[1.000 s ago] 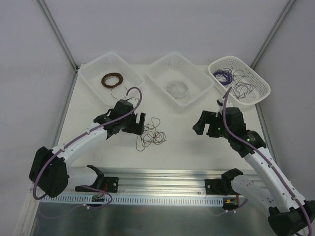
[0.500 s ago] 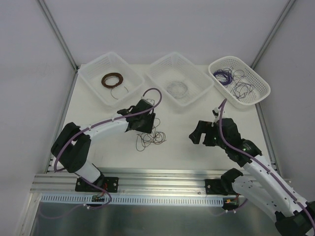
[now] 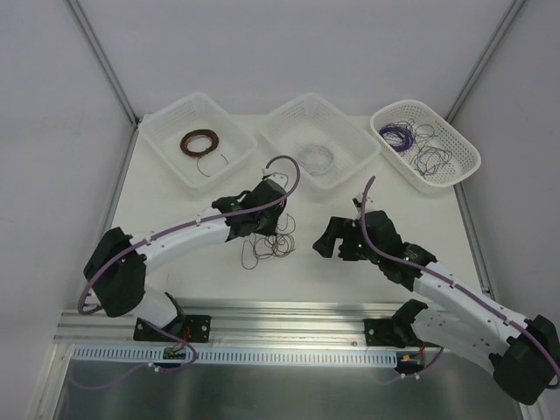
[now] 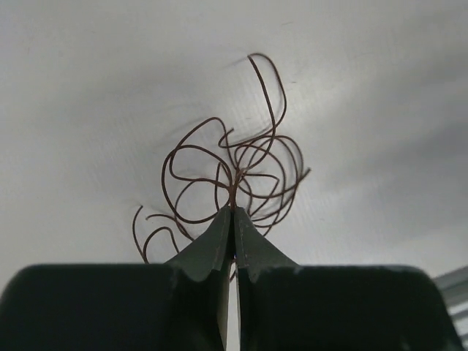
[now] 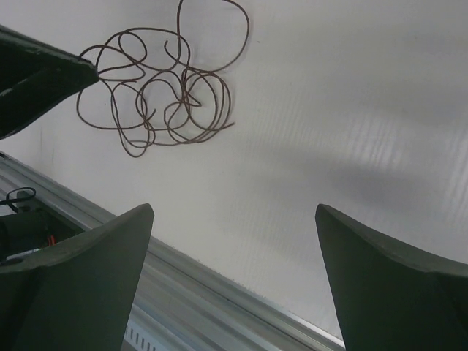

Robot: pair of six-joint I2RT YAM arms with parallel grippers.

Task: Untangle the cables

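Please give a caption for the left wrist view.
Left claw shut on the tangled brown cables, lying on the white table.

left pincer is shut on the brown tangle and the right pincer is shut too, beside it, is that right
Not quite. The left pincer is shut on the tangle, but the right pincer is open, not shut. The right wrist view shows its fingers wide apart with nothing between them, beside the tangle.
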